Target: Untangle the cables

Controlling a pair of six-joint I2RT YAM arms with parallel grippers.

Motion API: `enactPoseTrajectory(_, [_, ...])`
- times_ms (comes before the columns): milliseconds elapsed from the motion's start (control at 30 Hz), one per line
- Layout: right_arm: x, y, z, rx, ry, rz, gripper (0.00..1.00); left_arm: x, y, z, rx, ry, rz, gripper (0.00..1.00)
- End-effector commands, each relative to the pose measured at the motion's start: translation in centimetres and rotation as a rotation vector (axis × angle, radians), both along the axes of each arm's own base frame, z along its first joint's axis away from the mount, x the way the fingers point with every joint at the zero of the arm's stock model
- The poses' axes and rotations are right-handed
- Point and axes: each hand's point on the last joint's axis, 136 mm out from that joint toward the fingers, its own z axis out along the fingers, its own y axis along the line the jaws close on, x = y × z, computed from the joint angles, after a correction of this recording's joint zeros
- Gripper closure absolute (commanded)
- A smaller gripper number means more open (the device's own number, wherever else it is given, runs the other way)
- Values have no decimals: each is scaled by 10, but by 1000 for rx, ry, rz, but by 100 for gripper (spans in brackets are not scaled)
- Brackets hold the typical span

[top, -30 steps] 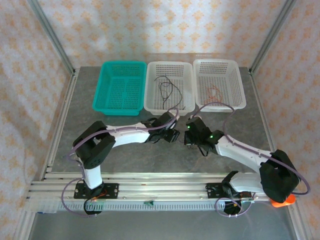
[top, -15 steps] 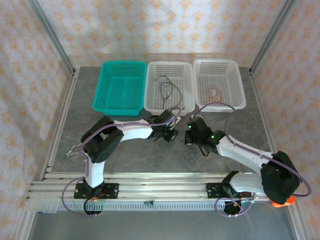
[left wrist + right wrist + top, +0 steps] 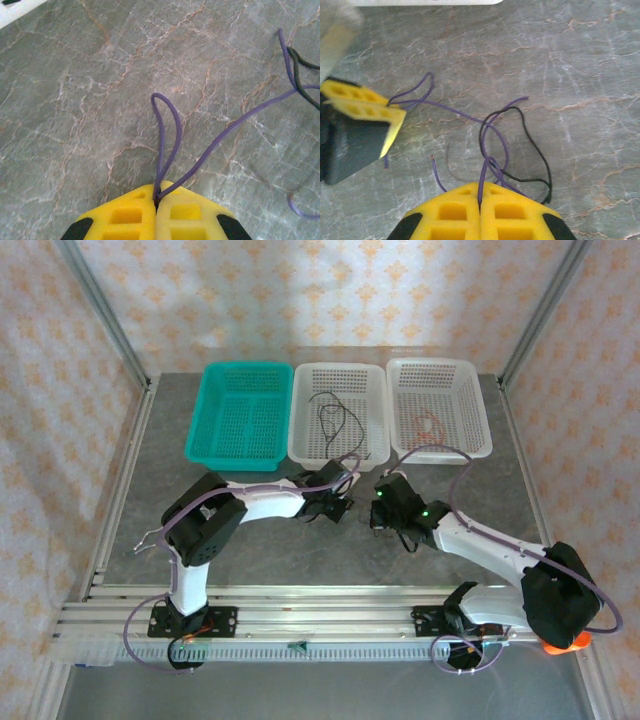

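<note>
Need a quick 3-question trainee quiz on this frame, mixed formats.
1. True or false: the left end effector is shut on the purple cable.
2. By the right end effector, what is tangled with the purple cable? A) black cable B) green rope C) white tape
3. Which basket holds the orange-red cable?
Key: 1 true; 2 A; 3 the right white basket.

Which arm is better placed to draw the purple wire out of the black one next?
Probably the left. The left gripper is shut on the purple wire alone, away from the tangle. The right gripper is clamped on the purple wire right beside the tangle, where the black wire crosses the purple.
</note>
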Motion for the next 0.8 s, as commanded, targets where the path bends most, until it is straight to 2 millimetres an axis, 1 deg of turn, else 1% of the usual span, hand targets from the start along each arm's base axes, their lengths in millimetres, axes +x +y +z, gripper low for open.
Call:
enactPoseTrajectory(0, [5,-26,-5,-98,-9,-120,100,5,5,37,-65,-66,61,100])
enactPoseTrajectory(133, [7,-40,-12,-134,3,-192,100,1,14,71,-132,-110,110,100])
enactPoseTrajectory(233, [7,-44,-18,-130,10,-210,100,-2,23,95,-181,-147,155,100])
enactPoseTrajectory(400, [3,-51,-30,-111,34,-239,100,-7,33,126,-255,-185,205,100])
enactPoseTrajectory(533, [2,-54,-36,-93,47,-247,100,0,48,156,-315,-229,255,100])
enactPoseTrajectory(667, [1,-56,-39,-94,56,-246,100,10,60,192,-398,-269,274,100])
enactPoseTrajectory(767, [1,-56,-40,-95,57,-244,100,18,73,216,-421,-307,296,100])
